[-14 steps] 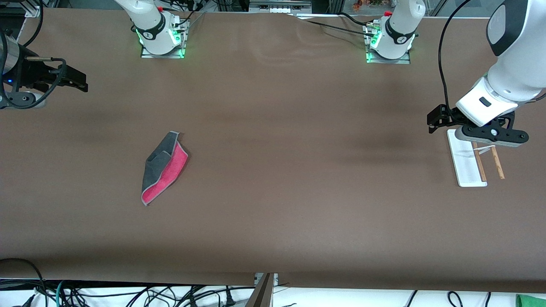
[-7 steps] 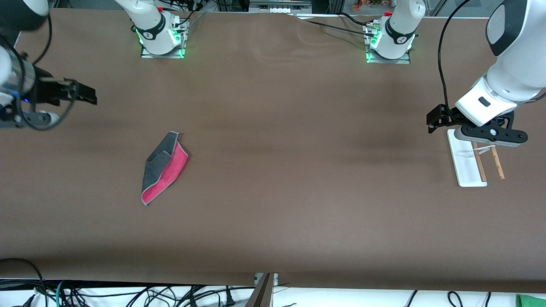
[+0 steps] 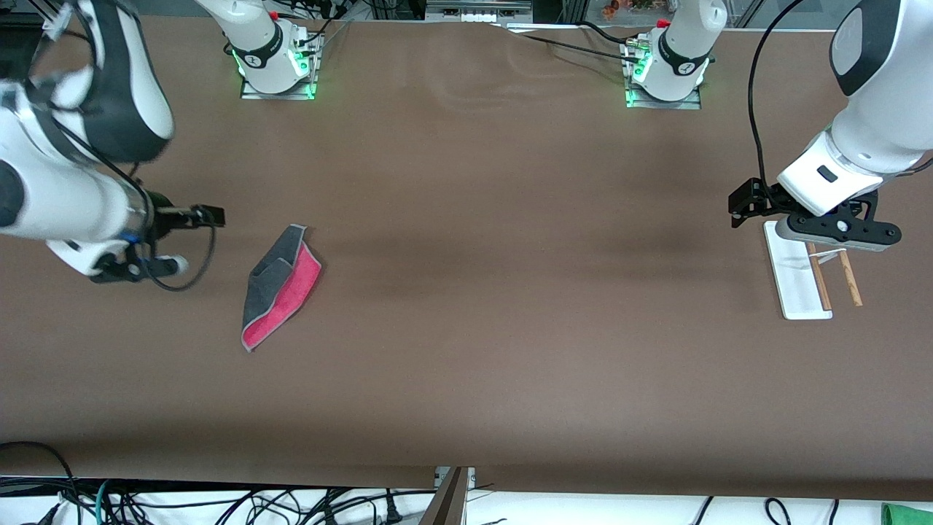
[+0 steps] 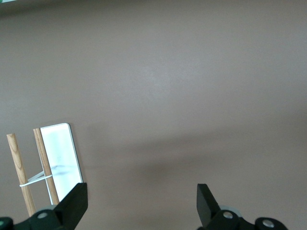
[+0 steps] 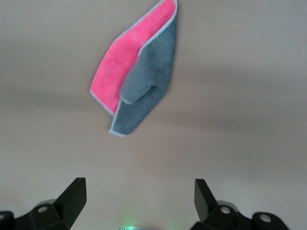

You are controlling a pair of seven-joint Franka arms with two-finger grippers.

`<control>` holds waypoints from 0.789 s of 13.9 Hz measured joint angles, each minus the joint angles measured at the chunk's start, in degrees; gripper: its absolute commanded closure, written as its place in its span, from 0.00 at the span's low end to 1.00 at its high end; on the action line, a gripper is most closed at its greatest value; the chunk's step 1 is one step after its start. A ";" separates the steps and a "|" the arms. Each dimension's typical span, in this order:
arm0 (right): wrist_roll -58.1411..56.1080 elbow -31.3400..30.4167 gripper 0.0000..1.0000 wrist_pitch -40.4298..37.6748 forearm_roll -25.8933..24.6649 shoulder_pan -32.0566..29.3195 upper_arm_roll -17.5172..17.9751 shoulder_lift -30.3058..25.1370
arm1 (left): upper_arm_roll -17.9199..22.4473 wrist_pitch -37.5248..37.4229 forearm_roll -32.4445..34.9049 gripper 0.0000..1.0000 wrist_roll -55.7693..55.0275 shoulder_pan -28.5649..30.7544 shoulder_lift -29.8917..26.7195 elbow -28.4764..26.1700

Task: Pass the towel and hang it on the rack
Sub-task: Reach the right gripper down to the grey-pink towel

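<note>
Right gripper (image 5: 135, 201) hangs over bare table beside the towel (image 3: 280, 286), toward the right arm's end, its two black wedge-shaped fingers (image 5: 74, 196) spread wide with nothing between them. In the front view its dark fingers (image 3: 208, 216) point toward the towel from the end of a white arm with a looped black cable.

The towel lies flat on the table (image 3: 481, 313), a soft folded cloth of roughly kite-like outline. One face is dark grey, the other bright pink-red, and a thin light edging runs round the hem. A grey flap is folded over the pink, leaving a long pink strip showing along one side; the right wrist view shows the fine napped weave and a small rounded fold in the grey (image 5: 139, 84).

Left gripper (image 4: 139, 203) waits over the table just beside the rack (image 3: 798, 273), at the left arm's end, its black fingers (image 4: 76, 201) likewise parted and empty. The rack has a flat, smooth white rectangular base and two thin round rods (image 3: 849, 277) of light-brown wood with visible grain, lying side by side along the base's edge, with a thin pale wire across them. Towel and rack sit well apart. The table's covering is a matte brown sheet, faintly rippled near the arm bases.
</note>
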 measured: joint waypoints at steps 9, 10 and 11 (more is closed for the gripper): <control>0.42 -11.68 0.00 17.58 -11.57 5.95 0.46 6.96 | -0.07 -0.12 0.00 0.00 0.00 0.00 -0.01 0.00; 0.42 -12.69 0.00 19.67 -12.67 6.41 0.48 7.80 | -0.06 -0.29 0.00 0.00 0.00 0.00 -0.01 0.00; 0.43 -13.48 0.00 21.51 -14.19 6.92 0.49 8.67 | -0.03 -0.46 0.00 0.00 0.00 0.02 -0.01 0.00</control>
